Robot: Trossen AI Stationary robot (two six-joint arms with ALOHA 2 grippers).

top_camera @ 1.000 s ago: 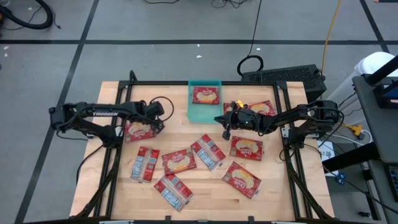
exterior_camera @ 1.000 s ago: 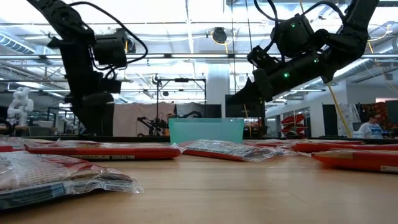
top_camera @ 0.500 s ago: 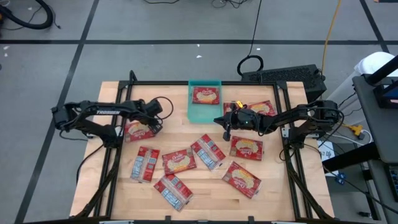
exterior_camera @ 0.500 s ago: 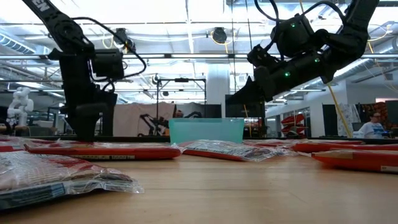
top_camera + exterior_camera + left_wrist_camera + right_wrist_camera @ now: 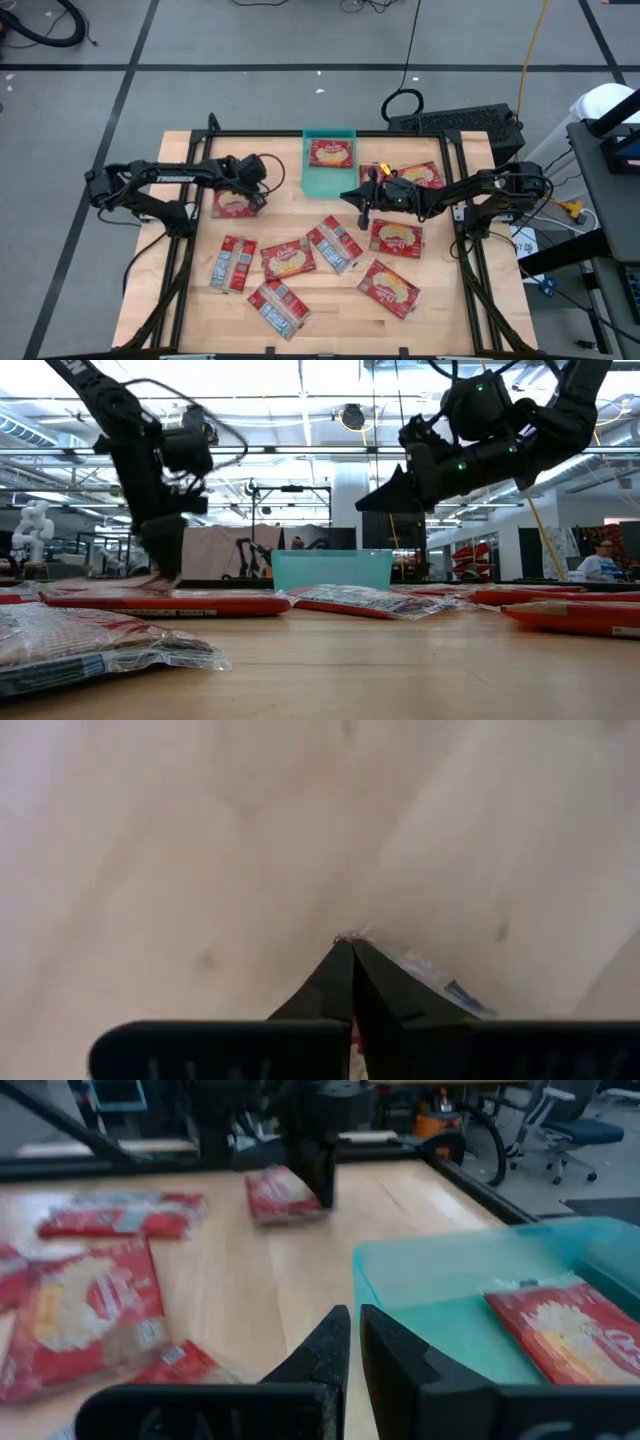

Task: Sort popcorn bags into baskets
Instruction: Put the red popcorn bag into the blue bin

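Observation:
Several red popcorn bags lie flat on the wooden table. One more popcorn bag (image 5: 331,153) lies in the teal basket (image 5: 309,178) at the far middle. My left gripper (image 5: 252,196) is shut on the far-left bag (image 5: 230,205), at that bag's right end. My right gripper (image 5: 363,206) hangs shut and empty above the table, just right of the basket's near right corner, pointing almost level toward the table's left. My left gripper pinches the bag's right edge (image 5: 345,937) between its two fingers, which slant steeply down from above. The clear seam (image 5: 415,963) sticks out beside the fingertips. The rest of the bag (image 5: 275,1195) lies on the table, stretching away toward the left edge.
Loose bags lie at the near left (image 5: 233,263), near middle (image 5: 288,259), (image 5: 335,244), (image 5: 278,305) and right (image 5: 396,237), (image 5: 390,287), (image 5: 420,175). A black frame (image 5: 185,255) borders the table's sides. Bare wood shows between the held bag and the basket.
My left gripper has come down onto the far-left bag's right end, rolled a little, and shut on its edge. The bag has shifted slightly toward the table's right. My right gripper has stayed shut near the basket.

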